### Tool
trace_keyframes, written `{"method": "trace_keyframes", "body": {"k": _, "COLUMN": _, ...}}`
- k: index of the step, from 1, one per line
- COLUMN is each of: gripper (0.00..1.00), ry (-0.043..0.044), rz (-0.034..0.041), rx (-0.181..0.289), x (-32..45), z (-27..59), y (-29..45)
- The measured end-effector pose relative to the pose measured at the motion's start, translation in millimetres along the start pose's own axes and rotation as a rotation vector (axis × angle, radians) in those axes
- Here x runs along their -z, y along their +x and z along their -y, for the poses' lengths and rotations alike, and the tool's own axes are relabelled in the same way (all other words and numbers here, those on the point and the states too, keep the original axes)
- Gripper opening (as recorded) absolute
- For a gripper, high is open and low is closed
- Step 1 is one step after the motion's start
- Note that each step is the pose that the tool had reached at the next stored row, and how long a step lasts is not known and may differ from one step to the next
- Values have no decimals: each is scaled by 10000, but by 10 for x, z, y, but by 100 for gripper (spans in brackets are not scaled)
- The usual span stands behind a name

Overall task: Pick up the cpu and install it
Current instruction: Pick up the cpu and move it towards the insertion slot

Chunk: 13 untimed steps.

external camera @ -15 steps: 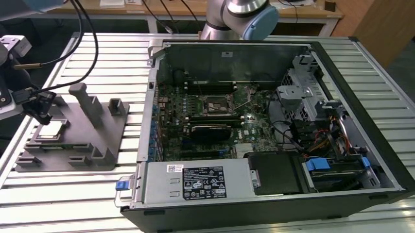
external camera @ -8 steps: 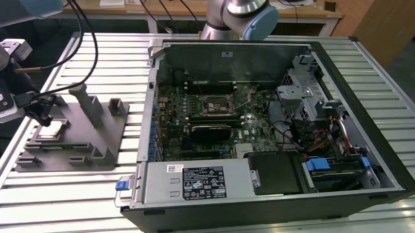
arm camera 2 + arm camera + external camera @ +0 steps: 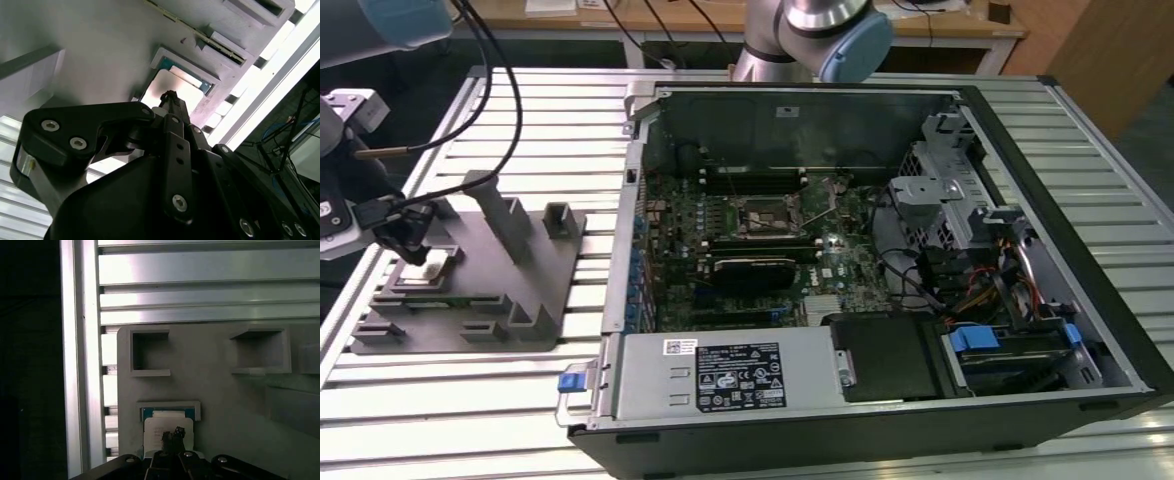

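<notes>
Item: cpu [image 3: 163, 423]; pale square chip with a blue-green edge; it lies flat in a shallow recess of the grey fixture [image 3: 520, 295], at the end of the fixture towards the exterior view's left, well apart from the open computer case [image 3: 1110, 335].

Tool: gripper [image 3: 170, 97]; fingers drawn together to a narrow dark tip with no gap visible between them; in both wrist views the tip hangs directly over the chip's top face; whether it touches the chip cannot be told; the chip is not lifted.

Risks, as judgements: the recess walls sit close around the chip, so a tilted or off-centre lift could catch an edge and leave it cocked in the pocket; a narrow tip on a smooth metal top gives little hold, so the chip may slip or turn; hard downward pressure could stress the chip against the fixture floor.

Surroundings: upright posts [image 3: 500, 212] on the fixture stand just beside the gripper, between it and the case; two square pockets [image 3: 150, 353] in the fixture lie near the chip's recess; black cables [image 3: 496, 85] hang above the fixture and could snag the wrist; the socket [image 3: 767, 215] sits deep in the motherboard, with memory sticks [image 3: 754, 178] near it and the case wall in between; slatted metal table [image 3: 454, 425] under all.
</notes>
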<state>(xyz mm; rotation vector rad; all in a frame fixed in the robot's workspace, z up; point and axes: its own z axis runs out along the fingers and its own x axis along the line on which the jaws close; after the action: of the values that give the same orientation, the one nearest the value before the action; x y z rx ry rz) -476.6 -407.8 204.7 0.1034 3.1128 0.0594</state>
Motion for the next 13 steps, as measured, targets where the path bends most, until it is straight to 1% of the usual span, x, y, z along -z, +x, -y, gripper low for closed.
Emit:
{"method": "trace_keyframes", "body": {"k": 3, "gripper": 11, "ry": -1, "rz": 0, "rx": 4, "x": -38, "z": 2, "y": 4}}
{"method": "trace_keyframes", "body": {"k": 13, "gripper": 11, "ry": 0, "rz": 0, "rx": 7, "x": -40, "z": 2, "y": 5}}
